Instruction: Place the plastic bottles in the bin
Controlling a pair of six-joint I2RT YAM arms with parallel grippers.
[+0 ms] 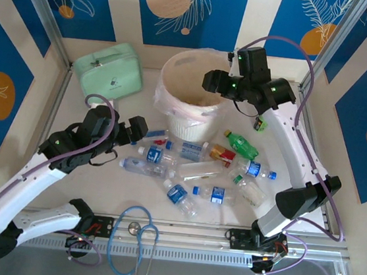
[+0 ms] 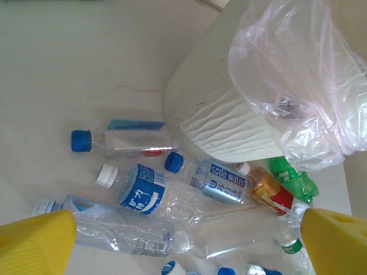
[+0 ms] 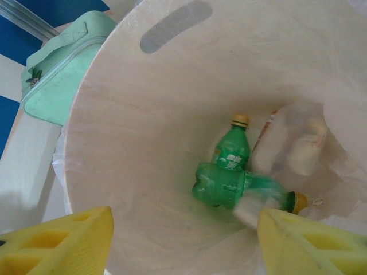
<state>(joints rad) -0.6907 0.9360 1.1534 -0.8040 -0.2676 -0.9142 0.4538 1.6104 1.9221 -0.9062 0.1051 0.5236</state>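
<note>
Now the right pincer (image 3: 183, 243) hangs right over the bin (image 1: 177, 77). Its yellow fingers (image 3: 63, 240) are apart, and nothing is between them. Down inside the bin is a green bottle with a yellow cap (image 3: 232, 154), with its cap pointing up. A second green bottle (image 3: 218, 186) lies on its side and touches the first one. A blurry see-through thing (image 3: 255, 207) is across that second one, and I cannot tell what it is.

The left pincer (image 2: 186, 229) is open very wide and holds nothing. It hangs over the loose bottles (image 1: 199, 172) that lie on the table (image 1: 114, 193) in front of the bin. Most of them are see-through with blue labels. One table bottle is green (image 1: 241, 144), and a red-and-yellow bottle (image 1: 220, 153) lies just beside it. A blue-capped bottle (image 2: 123, 142) lies close to the foot of the bin. A mint-green case (image 1: 108, 69) sits to the left of the bin. A blue stethoscope (image 1: 135, 238) lies at the near edge.
</note>
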